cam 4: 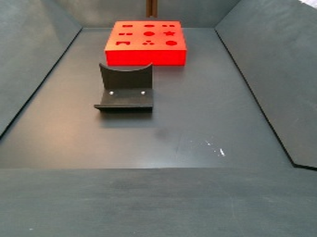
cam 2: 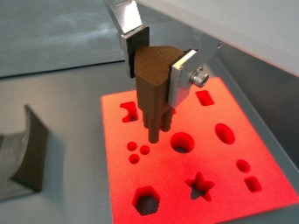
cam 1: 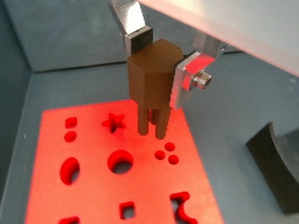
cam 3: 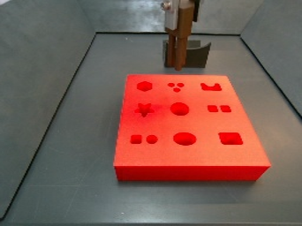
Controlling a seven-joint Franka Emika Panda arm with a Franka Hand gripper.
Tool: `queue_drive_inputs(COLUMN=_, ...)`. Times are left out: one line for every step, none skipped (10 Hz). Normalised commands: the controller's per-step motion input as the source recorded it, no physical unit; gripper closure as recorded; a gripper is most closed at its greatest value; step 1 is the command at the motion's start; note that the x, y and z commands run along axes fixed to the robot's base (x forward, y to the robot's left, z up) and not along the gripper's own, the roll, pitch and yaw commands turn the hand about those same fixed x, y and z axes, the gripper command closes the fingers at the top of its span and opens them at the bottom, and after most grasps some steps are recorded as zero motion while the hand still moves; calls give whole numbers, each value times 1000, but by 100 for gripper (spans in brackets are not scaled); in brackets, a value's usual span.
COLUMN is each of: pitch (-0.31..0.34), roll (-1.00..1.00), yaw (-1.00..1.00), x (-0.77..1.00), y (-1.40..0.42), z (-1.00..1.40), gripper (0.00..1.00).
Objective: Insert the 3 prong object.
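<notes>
Wrist views, gripper: the gripper (cam 1: 162,59) was clamped on the 3 prong object (cam 1: 149,80), a silver finger (cam 1: 140,39) pressed to either side of it; the same grip showed in both wrist views (cam 2: 159,59).
Wrist views, piece: the brown 3 prong object (cam 2: 153,92) hung upright, prongs downward, above the red board (cam 1: 105,179); its tips looked clear of the surface, near the trio of small round holes (cam 1: 166,154).
Wrist views, fixture: the fixture (cam 2: 24,157) stood on the floor beside the red board (cam 2: 233,175).
Side view, upper centre: the gripper (cam 3: 179,11) held the 3 prong object (cam 3: 178,48) over the far edge of the red board (cam 3: 189,168), with the fixture (cam 3: 196,53) behind it.
Side view, top: the red board (cam 4: 146,54) at the far end and the fixture (cam 4: 125,88) nearer the middle showed; part of the piece was in frame at the top edge, above the board.
</notes>
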Motion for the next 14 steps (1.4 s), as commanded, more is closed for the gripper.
queue_drive_inputs(pitch=90, roll=181, yaw=494, x=0, y=486, z=-86, gripper=100)
queue_drive_inputs(pitch=86, roll=143, yaw=171, x=49, y=366, z=-20, gripper=100)
queue_drive_inputs(pitch=0, roll=0, yaw=0, x=0, y=20, z=0, gripper=100)
queue_drive_inputs(pitch=39, roll=0, yaw=0, x=0, y=0, z=-117, gripper=100)
queue_drive_inputs(pitch=219, roll=-29, yaw=-429, x=346, y=0, z=-189, gripper=100)
queue_drive_inputs(pitch=333, roll=-11, yaw=-537, x=211, y=0, z=-246, gripper=100)
queue_drive_inputs(pitch=411, roll=-16, yaw=-594, x=66, y=0, z=-249, gripper=100)
queue_drive_inputs(pitch=440, roll=-27, yaw=-600, x=23, y=0, z=-223, gripper=100)
queue_drive_inputs(pitch=427, roll=-19, yaw=-549, x=91, y=0, z=-240, gripper=100)
queue_drive_inputs(pitch=290, roll=0, yaw=-197, x=269, y=0, z=-106, gripper=100)
queue_drive_inputs(pitch=0, roll=0, yaw=0, x=0, y=0, z=-60, gripper=100)
queue_drive_inputs(pitch=21, roll=0, yaw=54, x=331, y=0, z=-257, gripper=100)
queue_drive_inputs(pitch=26, roll=0, yaw=177, x=431, y=71, z=-217, gripper=100)
queue_drive_inputs(pitch=3, roll=0, yaw=163, x=197, y=77, z=-109, gripper=100)
